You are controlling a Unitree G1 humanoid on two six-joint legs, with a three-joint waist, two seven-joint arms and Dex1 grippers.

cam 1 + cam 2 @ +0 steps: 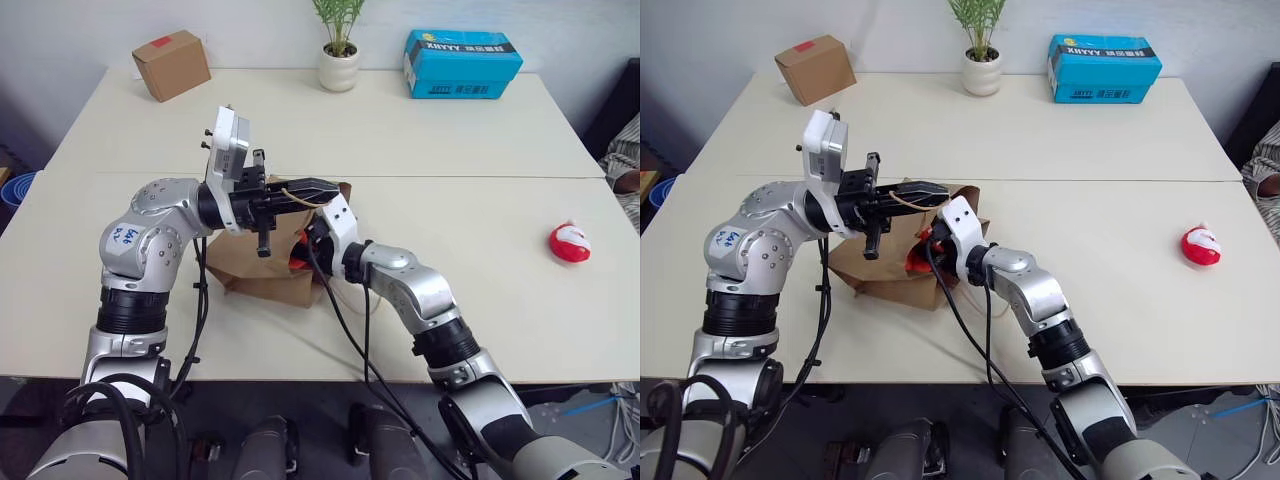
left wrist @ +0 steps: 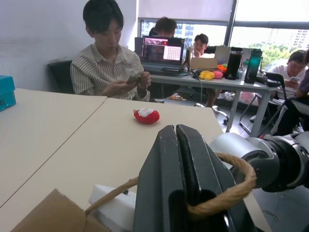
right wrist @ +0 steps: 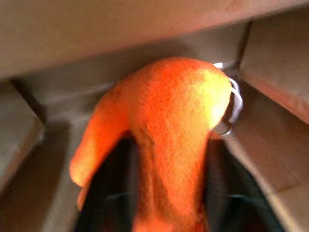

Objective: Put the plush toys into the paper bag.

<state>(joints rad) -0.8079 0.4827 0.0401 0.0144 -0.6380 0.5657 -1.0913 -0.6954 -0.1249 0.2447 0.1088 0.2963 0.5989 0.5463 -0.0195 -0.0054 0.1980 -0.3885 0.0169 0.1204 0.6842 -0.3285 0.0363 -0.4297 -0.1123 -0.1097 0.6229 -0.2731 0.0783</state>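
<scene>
Nearest to us, our right gripper (image 1: 928, 243) reaches into the open mouth of the paper bag (image 1: 262, 268), which lies on the cream table (image 1: 420, 150) with its opening turned toward that arm. In the right wrist view the two black fingers (image 3: 113, 193) stand on either side of the orange plush toy (image 3: 164, 140), pressed against its fuzzy body, with brown paper walls all around; we read the toy as held between them, inside the bag. From the head views a patch of orange shows at the bag's mouth just beside the right wrist.

Just above the bag, our left gripper (image 1: 325, 187) points across toward the right, its fingers together and clamped on the tan rope handle (image 2: 227, 191), which loops around them and holds the bag's upper edge raised.

Well apart, on the table's right side, the red-and-white plush toy (image 1: 569, 242) lies alone on the surface.

At the far edge stand a small cardboard box (image 1: 172, 64), a potted plant (image 1: 338, 45) and a blue box (image 1: 461, 63). Beyond the table, in the left wrist view, a person (image 2: 110, 58) in a striped shirt sits.
</scene>
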